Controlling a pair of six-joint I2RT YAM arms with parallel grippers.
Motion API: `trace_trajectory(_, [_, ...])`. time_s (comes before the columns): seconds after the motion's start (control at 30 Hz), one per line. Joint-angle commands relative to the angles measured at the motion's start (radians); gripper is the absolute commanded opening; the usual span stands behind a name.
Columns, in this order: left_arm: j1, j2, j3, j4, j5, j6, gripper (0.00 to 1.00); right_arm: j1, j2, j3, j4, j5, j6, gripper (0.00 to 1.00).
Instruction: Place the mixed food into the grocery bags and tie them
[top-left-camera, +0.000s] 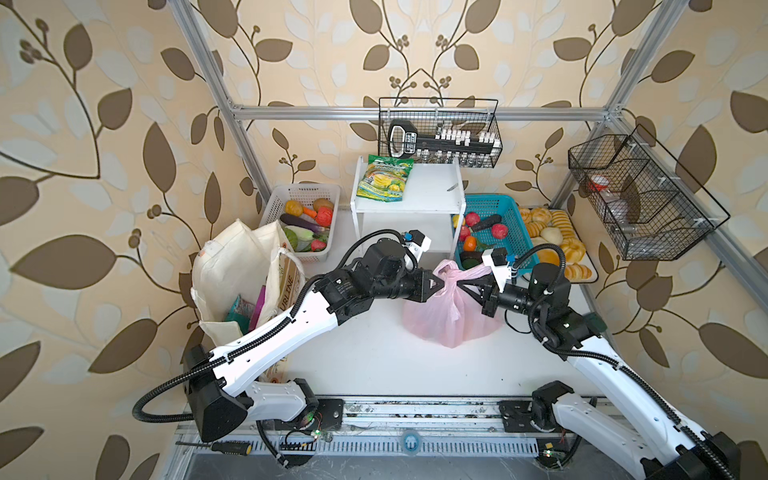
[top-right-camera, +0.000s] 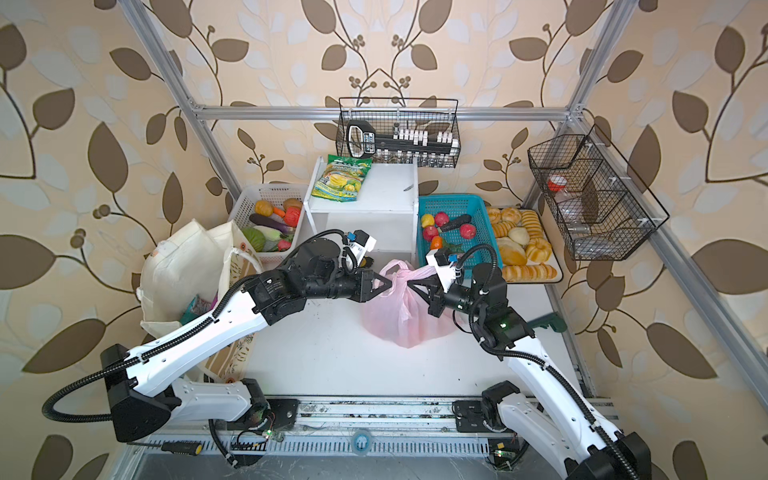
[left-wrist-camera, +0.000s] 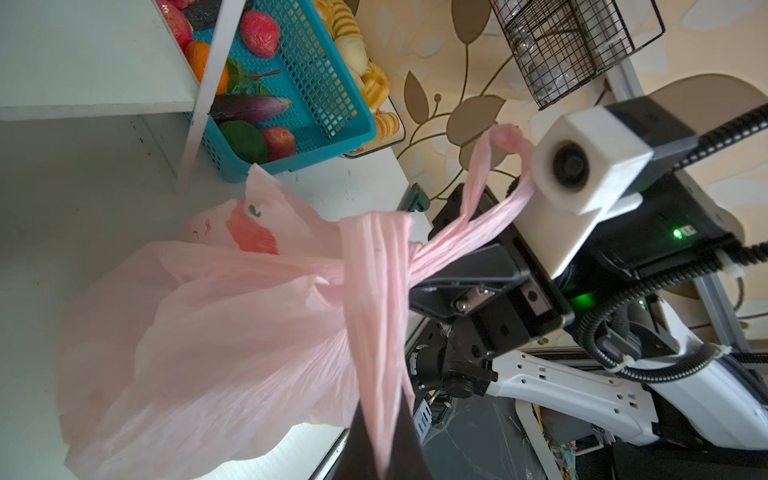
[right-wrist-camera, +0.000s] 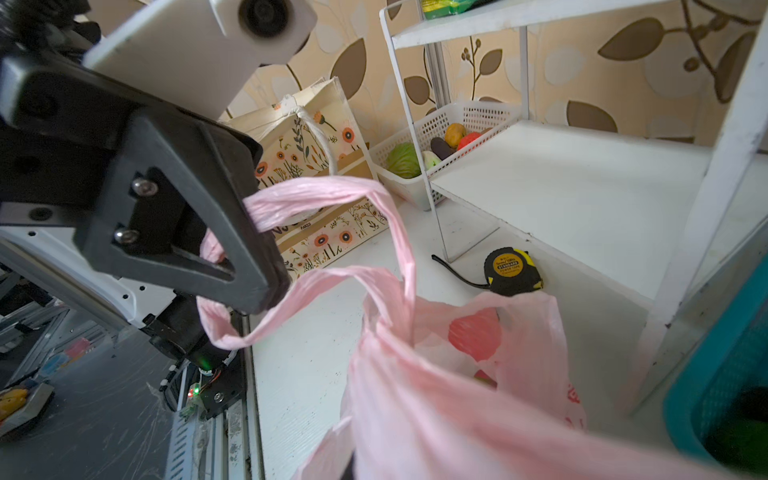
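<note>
Mock-shop lab rig: aluminium frame (top-left-camera: 415, 113), wallpaper panels (top-left-camera: 104, 166)

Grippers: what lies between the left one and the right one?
Only the pink plastic bag's crossed handles, one pinched by the left gripper, one by the right gripper; both top views show it.

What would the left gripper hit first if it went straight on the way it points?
Likely the bag handles just ahead of the left gripper, then the right gripper facing it.

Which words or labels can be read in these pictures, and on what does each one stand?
"STANDARD": yellow label of the tape measure; finer print unreadable.
"PARIS": floral tote.
"URLINE": in a top view, the same tote.
Snack packet and black tool label: blurred.
</note>
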Motion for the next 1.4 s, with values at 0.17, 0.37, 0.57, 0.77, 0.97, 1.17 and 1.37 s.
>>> trace_trajectory(0.17, [-0.01,0.045,0.056,0.105,0.106,-0.098,0.0,0.063,-0.075,0.05,-0.087,0.317,0.294,0.0])
trace_trajectory(0.37, [-0.043,0.034,-0.048,0.206,0.108,-0.207,0.0,0.085,-0.086,0.045,-0.076,0.386,0.404,0.0])
trace_trajectory(0.57, [-0.067,0.103,-0.067,0.258,0.062,-0.2,0.0,0.094,-0.099,0.018,-0.056,0.358,0.404,0.0])
trace_trajectory(0.77, [-0.093,0.195,-0.057,0.272,0.005,-0.178,0.0,0.065,-0.107,0.012,-0.108,0.293,0.355,0.0])
trace_trajectory(0.97, [-0.1,0.211,-0.114,0.287,-0.104,-0.197,0.0,0.009,-0.102,0.006,-0.149,0.215,0.337,0.0])
trace_trajectory(1.17, [-0.1,0.212,-0.106,0.263,-0.147,-0.157,0.0,-0.018,-0.089,0.006,-0.174,0.099,0.288,0.13])
trace_trajectory(1.37, [-0.1,0.229,-0.09,0.262,-0.127,-0.141,0.0,-0.053,-0.09,0.003,-0.196,0.042,0.25,0.33])
